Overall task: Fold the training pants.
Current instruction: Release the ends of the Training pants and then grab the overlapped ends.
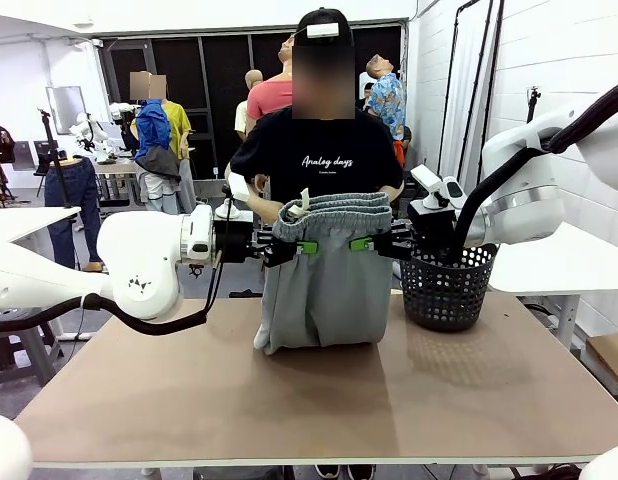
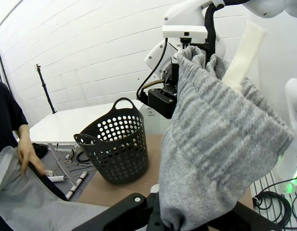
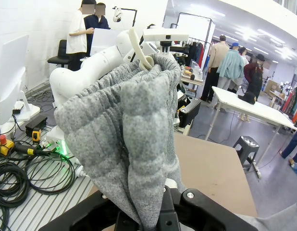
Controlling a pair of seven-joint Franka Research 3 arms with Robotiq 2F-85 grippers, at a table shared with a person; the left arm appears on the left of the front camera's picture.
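Note:
The light grey training pants [image 1: 324, 285] hang by their gathered waistband above the middle of the table, legs draping down onto the tabletop. My left gripper [image 1: 305, 246] is shut on the waistband's left end, my right gripper [image 1: 361, 244] on its right end. In the left wrist view the grey fabric [image 2: 220, 144] bunches up from my shut fingers, a pale drawstring [image 2: 242, 55] sticking out. The right wrist view has the waistband [image 3: 134, 130] pinched between its fingers. A person stands behind the pants with a hand [image 1: 264, 212] at the legs' loose cloth.
A black mesh basket [image 1: 446, 287] stands on the table's far right [image 2: 117, 149]. The brown tabletop [image 1: 319, 400] stretches bare toward me. White tables stand to either side, and cables lie on the floor beside the right arm.

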